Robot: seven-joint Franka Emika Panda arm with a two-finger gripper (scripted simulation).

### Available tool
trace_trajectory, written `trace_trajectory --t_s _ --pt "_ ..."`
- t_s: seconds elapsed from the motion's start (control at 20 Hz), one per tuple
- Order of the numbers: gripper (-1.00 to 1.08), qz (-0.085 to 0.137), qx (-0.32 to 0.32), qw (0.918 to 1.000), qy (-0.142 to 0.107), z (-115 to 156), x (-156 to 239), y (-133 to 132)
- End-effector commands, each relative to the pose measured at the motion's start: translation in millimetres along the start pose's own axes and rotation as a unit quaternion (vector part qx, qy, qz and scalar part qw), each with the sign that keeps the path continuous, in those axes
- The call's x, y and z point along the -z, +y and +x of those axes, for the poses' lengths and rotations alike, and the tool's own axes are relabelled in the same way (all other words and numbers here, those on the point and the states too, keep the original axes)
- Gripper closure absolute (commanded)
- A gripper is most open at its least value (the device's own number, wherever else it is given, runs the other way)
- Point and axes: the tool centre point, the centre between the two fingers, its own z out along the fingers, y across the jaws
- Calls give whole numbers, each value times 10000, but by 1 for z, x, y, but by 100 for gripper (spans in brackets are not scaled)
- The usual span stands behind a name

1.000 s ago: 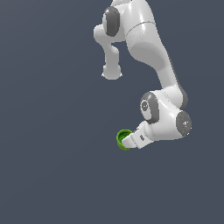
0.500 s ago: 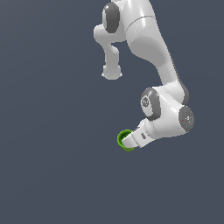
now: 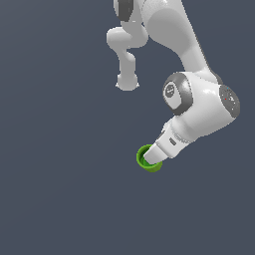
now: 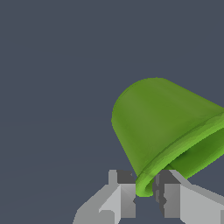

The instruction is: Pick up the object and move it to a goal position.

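cup (image 4: 157,122), small and bright green, sits at the very tip of the claw (image 4: 144,192), its flared rim pinched between the two grey fingers (image 4: 124,192), one on the outer wall and one just inside the mouth. in the wrist view the cup lies tilted on its side, closed base pointing away from the claw and rim toward it; what shows of its hollow inside is plain green with nothing seen in it. in the exterior view the cup (image 3: 145,160) peeks out from behind the claw's white end (image 3: 160,155), which is narrowed onto the rim. behind the claw the white arm (image 3: 199,112) bends upward, all against a flat dark grey background.
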Motion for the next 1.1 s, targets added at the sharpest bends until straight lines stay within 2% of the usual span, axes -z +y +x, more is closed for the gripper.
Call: trace_trajectory --t_s 0.0,0.25,0.55,0.8,1.05 --pt "108 -224 243 9992 213 -9 29 9" --pt "108 -678 784 9925 653 -30 88 25" --pt "108 -1127 1329 9785 1105 -55 147 39" --pt "108 -1372 1637 9673 1369 -71 180 46" --pt "108 -1510 1821 9595 1532 -82 200 50"
